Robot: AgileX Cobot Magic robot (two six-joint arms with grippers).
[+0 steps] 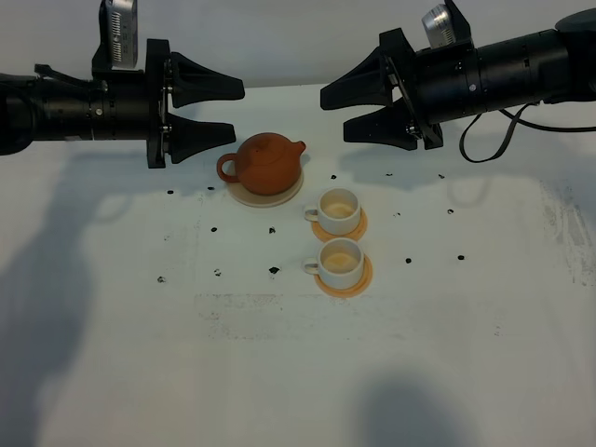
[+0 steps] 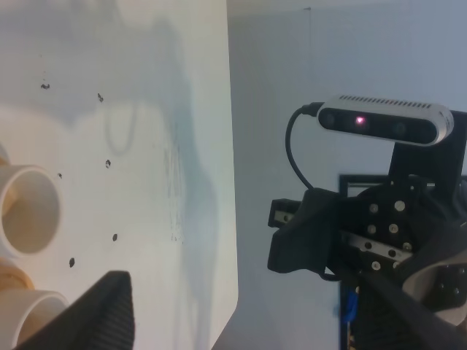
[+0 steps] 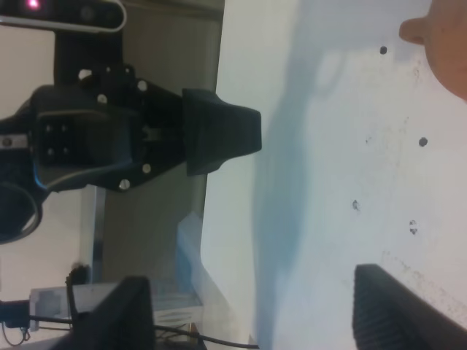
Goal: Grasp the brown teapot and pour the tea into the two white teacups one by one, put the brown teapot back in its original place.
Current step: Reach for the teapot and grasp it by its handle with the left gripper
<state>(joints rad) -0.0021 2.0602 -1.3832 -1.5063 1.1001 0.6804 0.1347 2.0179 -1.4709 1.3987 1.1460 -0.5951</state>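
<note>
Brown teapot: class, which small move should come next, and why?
Probably the left gripper should lower toward the loop handle of the brown teapot: its jaws stand open and empty, the handle faces that side, and the teapot sits ungrasped on its beige coaster.

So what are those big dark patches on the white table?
Shadows: exterior high view, soft grey ones on the table at left and bottom; left wrist view, a grey streak; right wrist view, a bluish band, plus a blurry brown teapot.
</note>
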